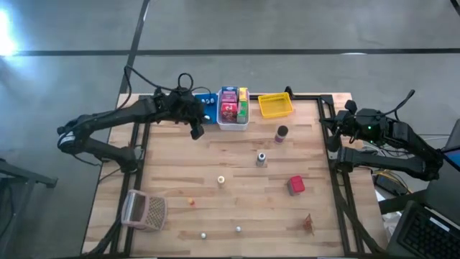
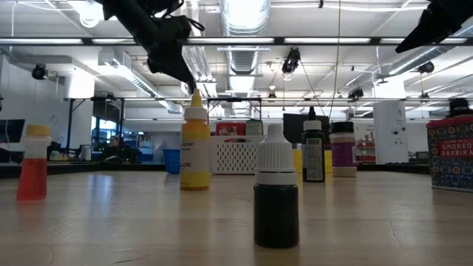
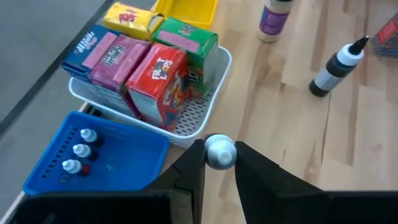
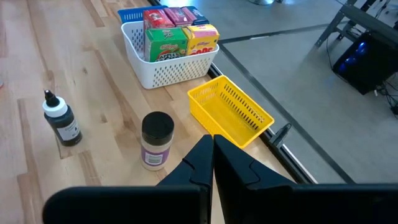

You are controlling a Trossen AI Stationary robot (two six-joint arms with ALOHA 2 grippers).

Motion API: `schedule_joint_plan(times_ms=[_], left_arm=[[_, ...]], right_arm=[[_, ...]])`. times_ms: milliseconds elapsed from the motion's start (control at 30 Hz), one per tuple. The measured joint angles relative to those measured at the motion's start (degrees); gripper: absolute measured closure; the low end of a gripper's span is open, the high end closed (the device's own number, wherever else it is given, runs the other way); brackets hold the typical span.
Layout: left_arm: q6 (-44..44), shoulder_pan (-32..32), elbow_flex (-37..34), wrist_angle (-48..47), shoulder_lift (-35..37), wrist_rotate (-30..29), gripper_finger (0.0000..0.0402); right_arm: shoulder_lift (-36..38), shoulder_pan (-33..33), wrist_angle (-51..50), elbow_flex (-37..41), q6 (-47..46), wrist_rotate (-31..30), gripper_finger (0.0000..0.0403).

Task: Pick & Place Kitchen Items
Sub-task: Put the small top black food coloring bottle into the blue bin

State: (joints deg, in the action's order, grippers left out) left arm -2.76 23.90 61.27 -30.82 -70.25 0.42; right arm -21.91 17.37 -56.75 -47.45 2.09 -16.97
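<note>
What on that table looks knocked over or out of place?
The pinkish mesh basket near the table's front left corner lies tipped on its side, empty, unlike the upright white bin of boxes at the back. Small capped bottles stand upright on the wood nearby.

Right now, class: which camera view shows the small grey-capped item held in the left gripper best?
The left wrist view: the small grey-capped item sits pinched between the left gripper fingers, beside the white bin. In the high view its cap shows beside the gripper fingers. The low view shows the gripper only dark. The right wrist view misses it.
</note>
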Motion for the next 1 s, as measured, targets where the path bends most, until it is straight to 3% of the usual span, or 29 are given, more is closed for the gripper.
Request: schedule_joint_plan(times_ms=[767,1000], left_arm=[[-3.0,6.5,7.4,-0.7,-5.1,2.1,0.0325],[-3.4,10.0,11.6,-2.4,-8.6,6.4,0.0325]], right_arm=[[0.0,0.0,0.0,0.0,-0.1,0.0,0.0394],[0.0,0.0,0.0,0.0,0.0,0.0,0.0394]])
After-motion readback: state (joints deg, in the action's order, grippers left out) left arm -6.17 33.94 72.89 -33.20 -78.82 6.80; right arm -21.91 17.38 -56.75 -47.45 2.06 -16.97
